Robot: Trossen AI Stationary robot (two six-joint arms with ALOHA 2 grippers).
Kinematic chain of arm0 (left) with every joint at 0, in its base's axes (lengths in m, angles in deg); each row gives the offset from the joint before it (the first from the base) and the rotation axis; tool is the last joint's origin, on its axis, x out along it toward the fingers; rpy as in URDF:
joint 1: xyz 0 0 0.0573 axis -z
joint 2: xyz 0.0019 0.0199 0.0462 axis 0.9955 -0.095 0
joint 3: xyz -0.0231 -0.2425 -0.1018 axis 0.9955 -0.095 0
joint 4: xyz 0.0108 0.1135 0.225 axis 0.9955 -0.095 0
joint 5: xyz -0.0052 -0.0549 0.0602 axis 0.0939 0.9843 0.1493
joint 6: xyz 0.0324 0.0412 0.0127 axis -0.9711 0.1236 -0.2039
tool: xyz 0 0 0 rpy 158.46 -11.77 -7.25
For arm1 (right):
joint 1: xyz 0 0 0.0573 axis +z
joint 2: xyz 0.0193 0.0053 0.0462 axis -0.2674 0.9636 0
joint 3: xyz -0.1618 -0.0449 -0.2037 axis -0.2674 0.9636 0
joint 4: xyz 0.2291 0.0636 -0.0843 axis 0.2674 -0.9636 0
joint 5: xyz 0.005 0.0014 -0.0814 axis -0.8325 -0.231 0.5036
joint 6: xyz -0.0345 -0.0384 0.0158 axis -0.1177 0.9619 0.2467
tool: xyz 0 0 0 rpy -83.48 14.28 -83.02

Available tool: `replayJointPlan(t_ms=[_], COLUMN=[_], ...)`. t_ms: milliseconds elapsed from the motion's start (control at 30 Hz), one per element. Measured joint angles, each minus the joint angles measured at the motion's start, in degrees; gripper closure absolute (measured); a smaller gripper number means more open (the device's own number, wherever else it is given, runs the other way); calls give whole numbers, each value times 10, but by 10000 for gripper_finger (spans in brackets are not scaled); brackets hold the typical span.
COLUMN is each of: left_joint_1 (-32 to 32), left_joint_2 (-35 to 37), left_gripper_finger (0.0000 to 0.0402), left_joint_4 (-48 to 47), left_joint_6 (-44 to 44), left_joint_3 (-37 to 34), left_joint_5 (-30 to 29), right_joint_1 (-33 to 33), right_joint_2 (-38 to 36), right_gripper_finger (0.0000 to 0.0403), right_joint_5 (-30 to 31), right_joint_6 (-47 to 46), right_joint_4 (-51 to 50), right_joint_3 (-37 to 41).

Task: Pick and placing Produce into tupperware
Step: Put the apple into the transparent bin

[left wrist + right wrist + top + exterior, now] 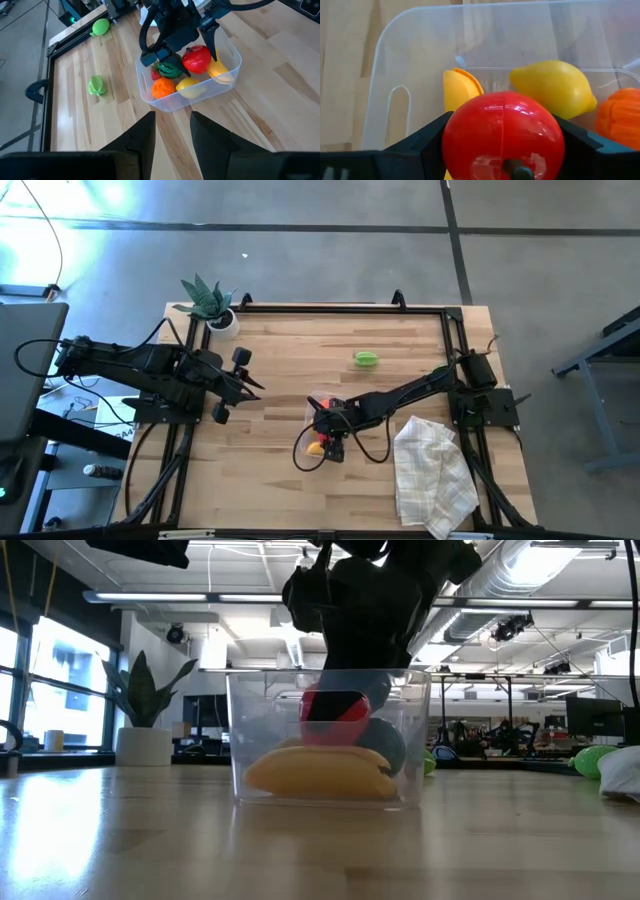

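Left wrist view: right hand [200,37] grasps red fruit [196,58] over tupperware [227,82] holding lemon [190,87], orange [162,88]

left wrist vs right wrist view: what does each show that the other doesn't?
Left wrist only: two green produce pieces out on the table, one near and one far, plus the dark green piece in the tub.
Right wrist only: the right pincer shut on the red fruit, shown close up.
Both: the clear tupperware, lemon, orange, banana.
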Motion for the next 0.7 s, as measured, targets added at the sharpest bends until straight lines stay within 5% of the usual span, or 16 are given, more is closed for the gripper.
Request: replayJointPlan(t_ms=[700], left_joint_1=[0], left_joint_2=[0], left_gripper_finger=[291], left_joint_4=[0], left_joint_6=[0], left_joint_3=[0], left_joint_5=[0], right_joint_1=[0], right_joint_2=[0], right_gripper_finger=[127], right_joint_5=[0], right_joint_6=[14], right_joint_4=[19], right_joint_3=[0])
